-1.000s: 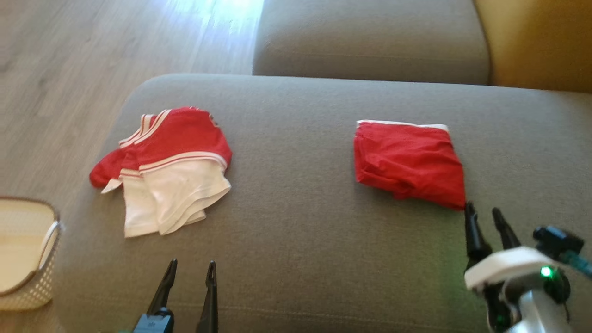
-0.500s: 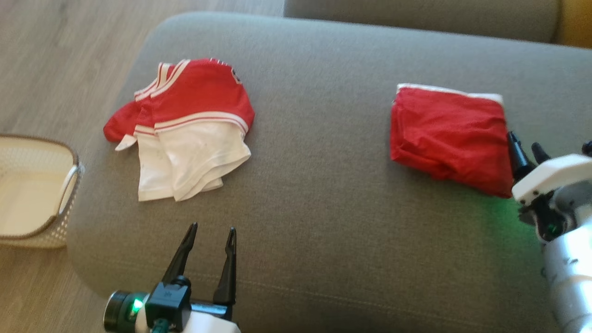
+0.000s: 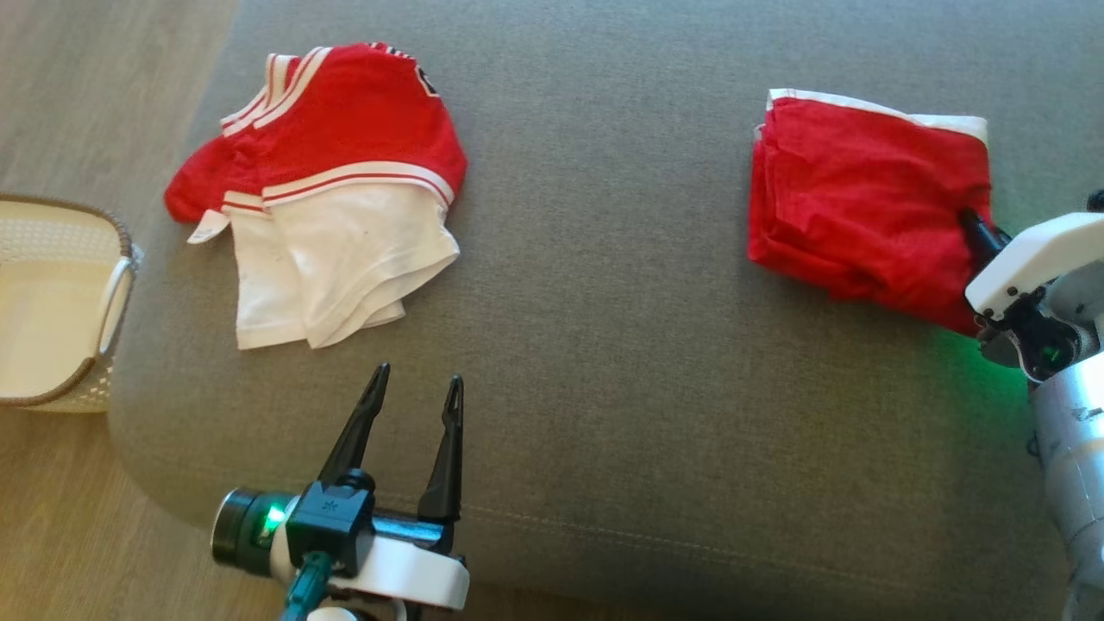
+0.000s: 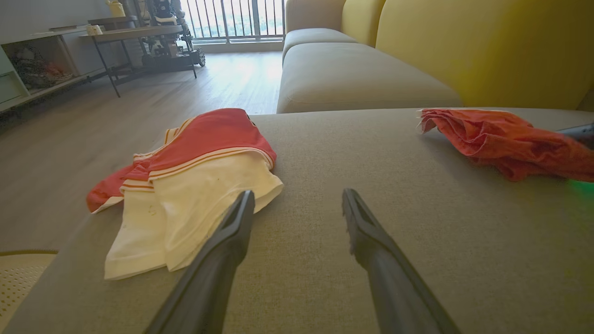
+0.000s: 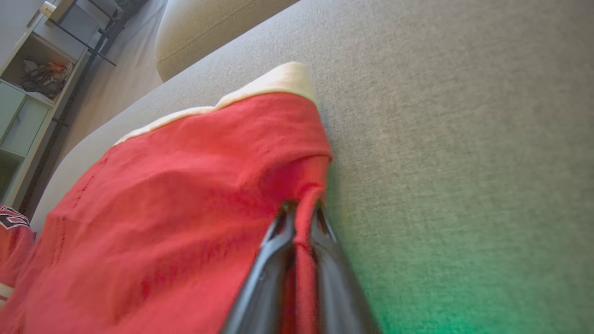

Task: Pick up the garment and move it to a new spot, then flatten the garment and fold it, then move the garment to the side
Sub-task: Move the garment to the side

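**Head view.** The right pincer [image 3: 979,228] is clenched on the near right edge of the crumpled red mesh garment with a white hem band [image 3: 862,194]. It lies on the grey fabric sofa cushion [image 3: 604,302], well apart from the heaped red-and-white striped jersey [image 3: 336,181].

**Left wrist view.** The left pincer [image 4: 297,195] is released, above bare cushion.

**Right wrist view.** A thin ridge of red cloth sits between the fingers. Likely risks: the shallow pinch slips free on lifting, or one layer alone rises, so the garment unfurls and drags.
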